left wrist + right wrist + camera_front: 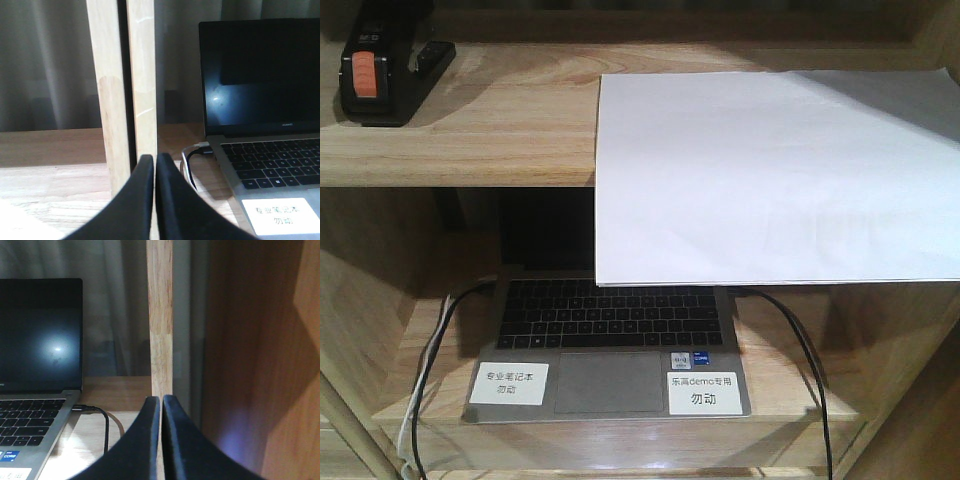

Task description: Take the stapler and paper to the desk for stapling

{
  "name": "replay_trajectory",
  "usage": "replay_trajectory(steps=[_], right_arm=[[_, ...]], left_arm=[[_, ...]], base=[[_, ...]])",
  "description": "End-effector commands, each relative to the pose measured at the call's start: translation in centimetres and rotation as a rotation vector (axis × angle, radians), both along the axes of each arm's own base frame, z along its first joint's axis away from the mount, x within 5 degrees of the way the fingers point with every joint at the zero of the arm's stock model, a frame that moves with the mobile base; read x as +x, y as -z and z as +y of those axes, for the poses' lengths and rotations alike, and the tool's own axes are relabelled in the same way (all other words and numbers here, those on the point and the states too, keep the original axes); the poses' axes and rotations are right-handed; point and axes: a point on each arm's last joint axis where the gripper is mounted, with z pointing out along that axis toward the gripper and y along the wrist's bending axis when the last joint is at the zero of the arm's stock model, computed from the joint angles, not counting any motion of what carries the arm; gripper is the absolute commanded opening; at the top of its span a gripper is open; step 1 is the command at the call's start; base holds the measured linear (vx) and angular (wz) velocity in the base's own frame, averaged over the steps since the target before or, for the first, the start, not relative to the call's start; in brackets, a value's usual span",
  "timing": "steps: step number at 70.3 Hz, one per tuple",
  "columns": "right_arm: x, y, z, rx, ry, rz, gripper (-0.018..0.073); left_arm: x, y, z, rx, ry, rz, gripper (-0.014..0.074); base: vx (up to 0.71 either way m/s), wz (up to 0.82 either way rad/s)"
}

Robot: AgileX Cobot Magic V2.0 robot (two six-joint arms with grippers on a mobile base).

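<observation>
A black stapler [382,68] with an orange patch sits at the far left of the upper shelf board [490,130]. White paper [775,178] lies on the same board to the right, its front part overhanging the edge above the laptop. Neither gripper shows in the front view. My left gripper [155,161] is shut and empty, pointing at a wooden upright [142,80] left of the laptop. My right gripper [161,401] is shut and empty too, facing an upright [160,320] right of the laptop. The desk is out of view.
An open laptop [610,350] with two white labels sits on the lower shelf, screen dark [260,75]. Cables [102,425] plug into both its sides and trail over the shelf front. A brown side panel [260,365] stands at the right.
</observation>
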Motion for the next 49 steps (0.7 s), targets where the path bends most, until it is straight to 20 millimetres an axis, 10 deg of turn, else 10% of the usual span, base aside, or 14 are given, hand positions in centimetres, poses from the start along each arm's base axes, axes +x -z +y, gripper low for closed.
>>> replay_trajectory(steps=[1,49], right_arm=[[-0.03,-0.51,-0.01,-0.011,0.002,-0.075,-0.0006],[-0.03,-0.51,-0.01,-0.011,0.002,-0.075,-0.0006]], left_arm=[[-0.03,-0.37,0.03,-0.020,-0.004,-0.074,-0.0006],[-0.03,-0.37,0.03,-0.020,-0.004,-0.074,-0.0006]], base=[[0.00,0.00],[0.00,0.00]])
